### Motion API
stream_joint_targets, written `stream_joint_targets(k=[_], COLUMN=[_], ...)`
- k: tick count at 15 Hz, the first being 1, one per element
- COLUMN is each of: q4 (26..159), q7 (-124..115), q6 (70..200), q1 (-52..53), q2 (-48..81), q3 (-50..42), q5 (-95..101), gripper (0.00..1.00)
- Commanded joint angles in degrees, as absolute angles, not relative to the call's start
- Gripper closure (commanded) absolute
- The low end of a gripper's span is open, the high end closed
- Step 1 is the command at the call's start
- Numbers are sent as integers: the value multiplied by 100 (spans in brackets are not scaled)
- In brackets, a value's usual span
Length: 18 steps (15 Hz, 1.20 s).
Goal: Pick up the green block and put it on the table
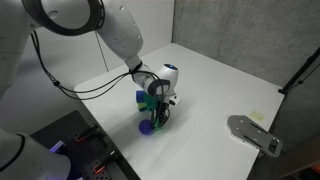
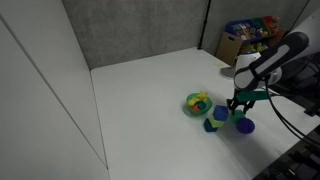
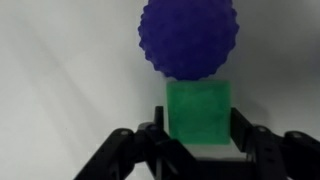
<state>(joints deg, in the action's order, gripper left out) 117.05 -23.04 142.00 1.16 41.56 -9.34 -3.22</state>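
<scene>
In the wrist view the green block (image 3: 198,112) sits squarely between my gripper's (image 3: 198,132) two dark fingers, which are opening away from its left and right sides. A purple bumpy ball (image 3: 187,38) lies just beyond the block on the white table (image 3: 60,70). In both exterior views the gripper (image 1: 155,108) (image 2: 238,104) points down, low over the table (image 1: 230,80) near its front edge. The purple ball (image 1: 146,127) (image 2: 245,126) is right beside it. I cannot tell whether the block rests on the table yet.
A round green bowl (image 2: 198,103) with small items inside stands near the gripper. A small blue block (image 2: 210,125) lies next to it. A grey flat object (image 1: 252,133) lies near the table's edge. A dark bench (image 1: 70,140) borders the table.
</scene>
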Motion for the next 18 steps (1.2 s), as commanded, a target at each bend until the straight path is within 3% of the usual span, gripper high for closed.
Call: stream_joint_targets(k=[1,18], q4=[11982,12302], q7=[-1960,-2024], q6=[14081,12637], q1=[-143,543], q2=[3836,1040], q3=[-797,-333], q5=[-551,7], gripper=[3,0])
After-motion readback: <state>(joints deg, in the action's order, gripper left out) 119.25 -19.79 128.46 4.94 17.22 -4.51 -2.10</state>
